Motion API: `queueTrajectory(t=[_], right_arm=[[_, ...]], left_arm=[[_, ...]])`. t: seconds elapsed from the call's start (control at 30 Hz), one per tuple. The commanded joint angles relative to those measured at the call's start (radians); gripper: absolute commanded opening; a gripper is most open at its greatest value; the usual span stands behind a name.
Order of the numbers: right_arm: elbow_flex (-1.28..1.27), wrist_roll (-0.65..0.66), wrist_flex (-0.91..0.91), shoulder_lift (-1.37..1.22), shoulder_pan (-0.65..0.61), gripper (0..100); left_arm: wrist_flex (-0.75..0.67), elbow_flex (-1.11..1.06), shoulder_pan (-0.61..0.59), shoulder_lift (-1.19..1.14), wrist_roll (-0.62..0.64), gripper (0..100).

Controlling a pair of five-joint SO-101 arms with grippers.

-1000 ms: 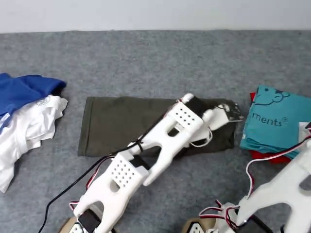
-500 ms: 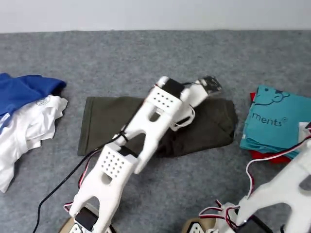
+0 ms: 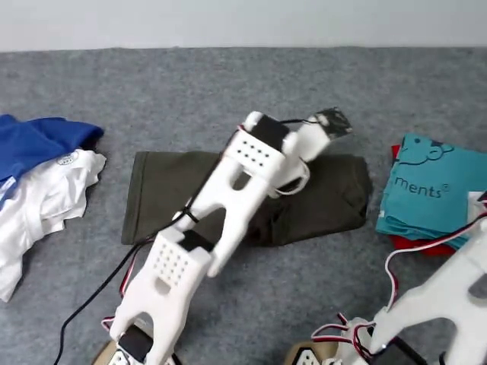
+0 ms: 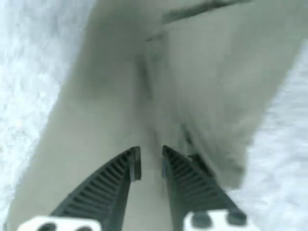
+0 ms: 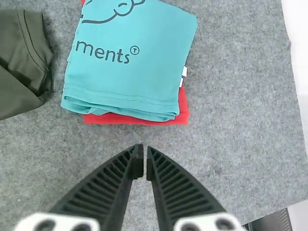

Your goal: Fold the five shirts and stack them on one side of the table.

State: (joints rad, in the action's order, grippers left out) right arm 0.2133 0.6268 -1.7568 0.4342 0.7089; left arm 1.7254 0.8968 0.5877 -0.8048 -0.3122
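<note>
Left gripper (image 4: 151, 161) has lifted off the olive shirt (image 3: 175, 198), at the centre of the worktop (image 3: 228, 84), toward 12 o'clock, fingers slightly parted and empty. Right gripper (image 5: 144, 161) fingers are closed and empty. The shirt probably needs another fold.

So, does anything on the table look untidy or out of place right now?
Yes. The blue shirt and white shirt lie crumpled in a heap, unfolded. The olive shirt is folded unevenly, its end near the teal shirt bunched. The teal one lies slightly askew on the red shirt.

Red shirt (image 5: 120, 119) mostly under teal shirt (image 5: 130, 57); middle of olive shirt (image 3: 167, 194) behind left arm (image 3: 228, 198).
</note>
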Motion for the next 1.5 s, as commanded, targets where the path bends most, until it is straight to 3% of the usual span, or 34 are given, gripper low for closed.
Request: queueTrajectory(t=[0.0,0.4,0.9,1.2,1.47], right_arm=[[0.008,0.006,-0.039,0.031,0.012,2.5],[0.006,0.005,-0.039,0.031,0.012,2.5],[0.006,0.005,-0.041,0.031,0.012,2.5],[0.006,-0.002,-0.041,0.031,0.012,2.5],[0.006,-0.002,-0.041,0.031,0.012,2.5]], left_arm=[[0.031,-0.104,0.083,0.15,0.008,7],[-0.077,-0.414,-0.015,0.089,-0.008,3],[0.032,-0.188,-0.032,0.193,0.025,3],[-0.014,-0.386,0.094,0.212,0.025,3],[-0.133,-0.501,-0.011,0.107,0.021,3]])
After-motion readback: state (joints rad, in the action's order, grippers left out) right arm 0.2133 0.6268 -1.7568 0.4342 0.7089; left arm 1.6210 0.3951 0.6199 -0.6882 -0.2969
